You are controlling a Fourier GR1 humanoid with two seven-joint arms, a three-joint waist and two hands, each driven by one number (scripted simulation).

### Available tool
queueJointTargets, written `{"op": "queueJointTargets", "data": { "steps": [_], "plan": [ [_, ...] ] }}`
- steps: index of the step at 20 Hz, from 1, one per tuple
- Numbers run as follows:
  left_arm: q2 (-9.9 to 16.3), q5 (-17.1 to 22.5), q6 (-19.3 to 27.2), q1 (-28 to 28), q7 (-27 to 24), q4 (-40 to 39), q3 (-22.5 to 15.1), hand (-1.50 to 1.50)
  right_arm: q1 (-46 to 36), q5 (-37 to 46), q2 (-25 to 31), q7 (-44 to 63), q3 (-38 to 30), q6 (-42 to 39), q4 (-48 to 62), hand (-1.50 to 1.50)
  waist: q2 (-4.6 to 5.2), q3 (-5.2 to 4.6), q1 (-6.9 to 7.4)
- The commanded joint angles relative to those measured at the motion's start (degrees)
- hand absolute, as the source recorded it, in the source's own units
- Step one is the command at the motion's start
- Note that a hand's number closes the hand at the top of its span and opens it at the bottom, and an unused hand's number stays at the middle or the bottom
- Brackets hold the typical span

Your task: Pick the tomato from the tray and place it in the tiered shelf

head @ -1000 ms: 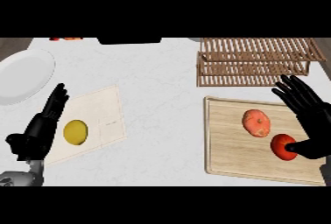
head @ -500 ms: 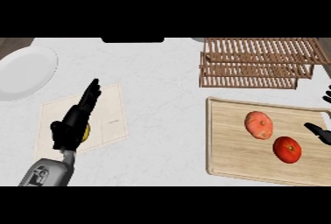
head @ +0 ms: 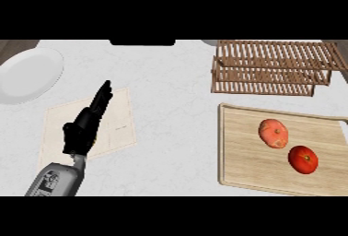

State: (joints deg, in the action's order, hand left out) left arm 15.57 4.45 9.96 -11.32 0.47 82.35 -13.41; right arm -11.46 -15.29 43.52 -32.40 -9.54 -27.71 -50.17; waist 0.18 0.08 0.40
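The tomato (head: 303, 159) lies on the wooden tray (head: 238, 152), in the tray's lower right part, red and smooth with a small paler mark at its top. Just beside it, up and to the left, lies a second fruit (head: 273, 133), paler and blotchy orange-red; the two are close but look apart. Nothing touches either one. The tiered shelf (head: 272, 69), a slatted wooden rack, stands past the tray's far edge, with a strip of bare surface (head: 170, 92) between them.

What has changed is on the right. A second ago the right hand hung over the tray with its fingers spread, close to the tomato; half a second ago only its fingertips showed at the right edge; now it shows nowhere, so whether its fingers are apart or together cannot be told. In my judgement the pick has not begun: the tomato sits where it sat, and the hand must come back over the tray before any grasp.

The left hand (head: 87, 124) has swung inward and now stands over the pale mat (head: 119, 129), fingers straight and together, pointing up and away, holding nothing. The yellow thing seen on the mat earlier is hidden, probably behind this hand. A white plate (head: 27, 73) rests at the far left.

No brand, label or writing can be read anywhere.
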Motion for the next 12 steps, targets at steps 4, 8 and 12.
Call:
{"op": "queueJointTargets", "data": {
  "steps": [4, 8, 12],
  "plan": [
    [-0.1, -0.6, -1.2, 0.9, -1.2, -1.3, 0.9, 0.0, -0.4, 4.0, 7.2, 9.2, 3.4, -3.3, -11.2, -1.5, -0.41, -0.21, -0.68],
    [-0.4, -0.2, -1.7, -0.4, -0.3, -2.2, 1.9, 0.0, 0.6, 7.1, 10.0, 14.4, 6.0, -3.6, -19.4, -1.5, -0.5, -0.23, -1.03],
    [-2.5, -1.6, 0.8, -1.8, 2.2, -1.6, 0.7, 0.0, 0.5, 13.4, 16.0, 17.6, 9.4, -5.4, -26.0, -1.5, -0.58, -0.24, -1.32]
  ]
}}
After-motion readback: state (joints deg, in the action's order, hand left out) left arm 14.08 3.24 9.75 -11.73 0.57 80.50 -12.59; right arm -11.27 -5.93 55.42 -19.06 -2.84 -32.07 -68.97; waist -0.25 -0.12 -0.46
